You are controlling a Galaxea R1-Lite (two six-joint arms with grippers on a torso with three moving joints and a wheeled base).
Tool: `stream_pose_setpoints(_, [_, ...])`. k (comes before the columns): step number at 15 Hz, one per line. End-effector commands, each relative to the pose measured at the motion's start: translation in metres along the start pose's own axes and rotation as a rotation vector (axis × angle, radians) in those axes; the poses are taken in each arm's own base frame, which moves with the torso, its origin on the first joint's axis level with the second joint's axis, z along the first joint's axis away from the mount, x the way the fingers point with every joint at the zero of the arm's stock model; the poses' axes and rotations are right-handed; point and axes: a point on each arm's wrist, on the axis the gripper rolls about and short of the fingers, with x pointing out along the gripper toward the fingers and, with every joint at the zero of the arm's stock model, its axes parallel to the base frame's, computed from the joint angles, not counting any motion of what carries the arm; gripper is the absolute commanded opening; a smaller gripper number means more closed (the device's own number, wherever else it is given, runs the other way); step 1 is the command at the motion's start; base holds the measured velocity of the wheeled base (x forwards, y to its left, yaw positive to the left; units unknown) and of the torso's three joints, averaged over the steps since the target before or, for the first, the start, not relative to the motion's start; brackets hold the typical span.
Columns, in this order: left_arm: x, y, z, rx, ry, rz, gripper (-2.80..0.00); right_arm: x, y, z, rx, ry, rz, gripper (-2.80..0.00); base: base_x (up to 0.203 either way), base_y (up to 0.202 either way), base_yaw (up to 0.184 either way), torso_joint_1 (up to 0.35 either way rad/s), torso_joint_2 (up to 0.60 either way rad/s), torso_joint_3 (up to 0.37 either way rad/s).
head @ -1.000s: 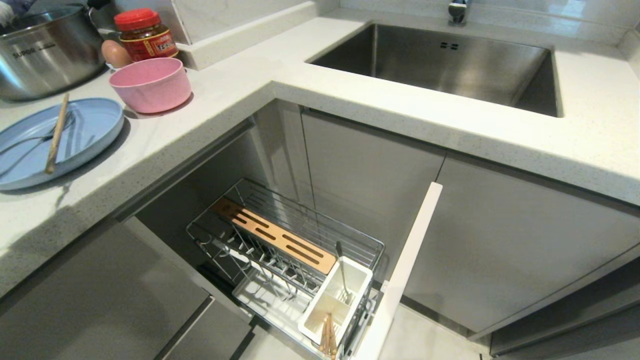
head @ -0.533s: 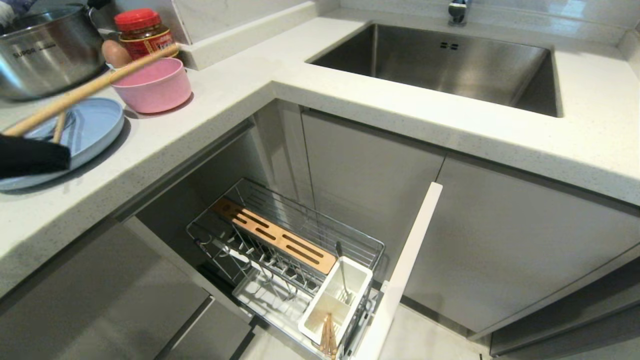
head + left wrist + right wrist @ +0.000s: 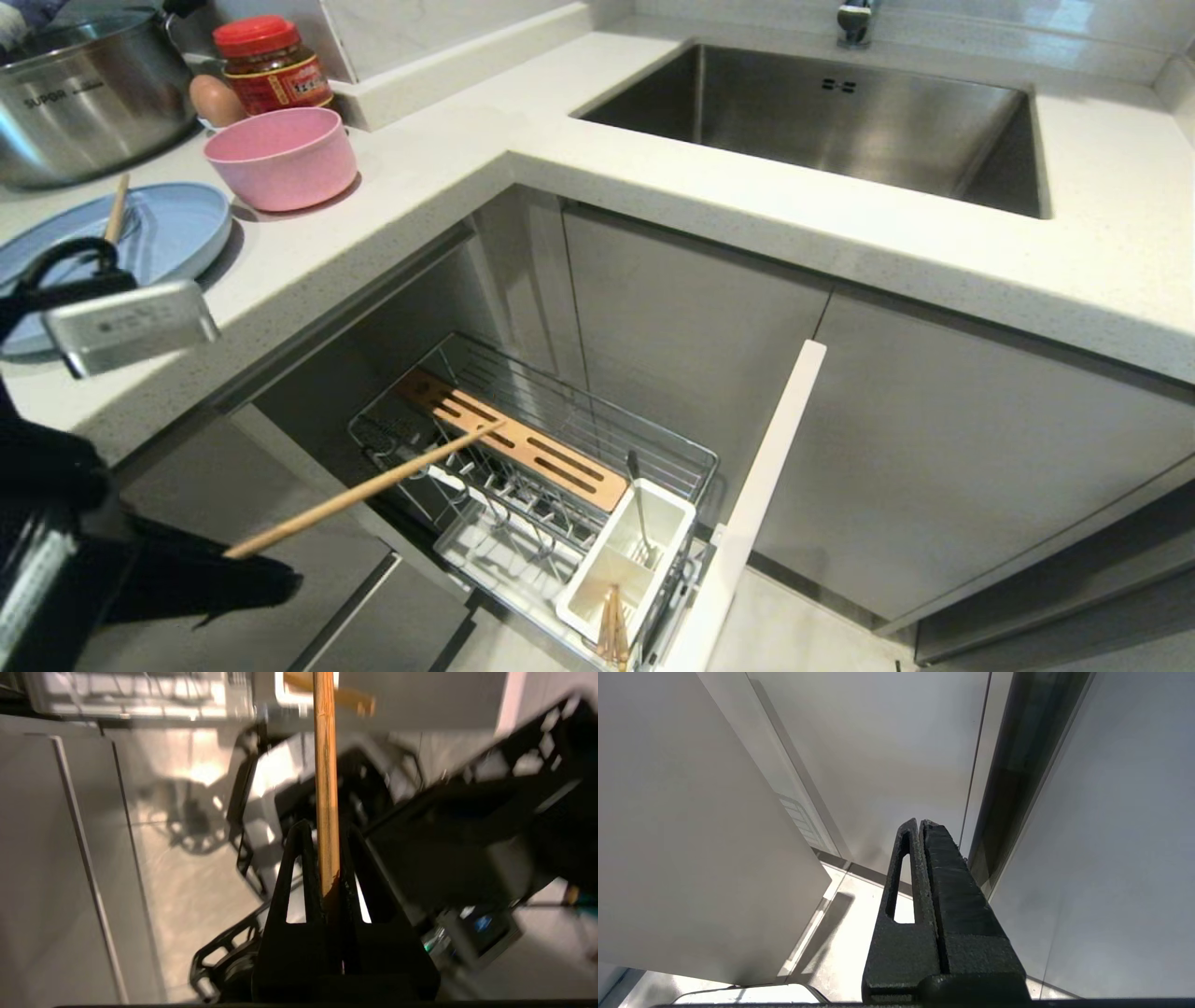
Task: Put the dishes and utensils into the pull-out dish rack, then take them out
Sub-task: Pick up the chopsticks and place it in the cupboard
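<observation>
Now the left gripper pinches one chopstick by its end, the stick pointing up over the rack, tip short of the cup. The right gripper, jaws pressed together and empty, is parked by the cabinet.

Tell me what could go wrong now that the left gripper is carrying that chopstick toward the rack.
1. The left gripper pinches the chopstick near one end only, so it could swivel or slip out.
2. Its free tip sits over the wooden strip, not the white cutlery cup; it might catch the dish rack wires.
3. A second chopstick lies on the blue plate, so another trip is likely needed.
</observation>
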Motion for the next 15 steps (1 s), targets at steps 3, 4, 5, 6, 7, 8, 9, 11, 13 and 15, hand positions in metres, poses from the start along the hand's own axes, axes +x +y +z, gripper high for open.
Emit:
stream_pose_setpoints(3, [0.032,0.002,-0.006,0.108,0.160,-0.017,-2.80,0.000,0.000,0.000,0.001,-0.004,0.000,-2.80,0.000,0.000,0.000,0.000,0.00,0.000])
stream_pose_setpoints(4, [0.041,0.002,-0.009,0.146,0.206,-0.018,-2.80,0.000,0.000,0.000,0.001,-0.003,0.000,-2.80,0.000,0.000,0.000,0.000,0.00,0.000])
stream_pose_setpoints(5, [0.050,0.003,-0.008,0.165,0.243,-0.018,-2.80,0.000,0.000,0.000,0.001,-0.005,0.000,-2.80,0.000,0.000,0.000,0.000,0.00,0.000])
stream_pose_setpoints(6, [0.058,0.003,-0.006,0.170,0.277,-0.016,-2.80,0.000,0.000,0.000,0.001,-0.005,0.000,-2.80,0.000,0.000,0.000,0.000,0.00,0.000])
stream_pose_setpoints(7, [0.067,0.003,-0.003,0.172,0.310,-0.006,-2.80,0.000,0.000,0.000,0.001,-0.005,0.000,-2.80,0.000,0.000,0.000,0.000,0.00,0.000])
stream_pose_setpoints(8, [0.077,0.003,0.002,0.178,0.336,0.019,-2.80,0.000,0.000,0.000,0.001,-0.005,0.000,-2.80,0.000,0.000,0.000,0.000,0.00,0.000])
stream_pose_setpoints(9, [0.083,0.004,0.006,0.194,0.349,0.048,-2.80,0.000,0.000,0.000,0.001,-0.004,0.000,-2.80,0.000,0.000,0.000,0.000,0.00,0.000])
stream_pose_setpoints(11, [0.097,0.005,0.012,0.264,0.389,0.086,-2.80,0.000,0.000,0.000,0.001,-0.003,0.000,-2.80,0.000,0.000,0.000,0.000,0.00,0.000])
stream_pose_setpoints(13, [0.110,0.006,0.017,0.330,0.429,0.108,-2.80,0.000,0.000,0.000,0.001,-0.004,0.000,-2.80,0.000,0.000,0.000,0.000,0.00,0.000])
stream_pose_setpoints(15, [0.119,0.006,0.025,0.406,0.452,0.117,-2.80,0.000,0.000,0.000,0.001,-0.003,0.000,-2.80,0.000,0.000,0.000,0.000,0.00,0.000])
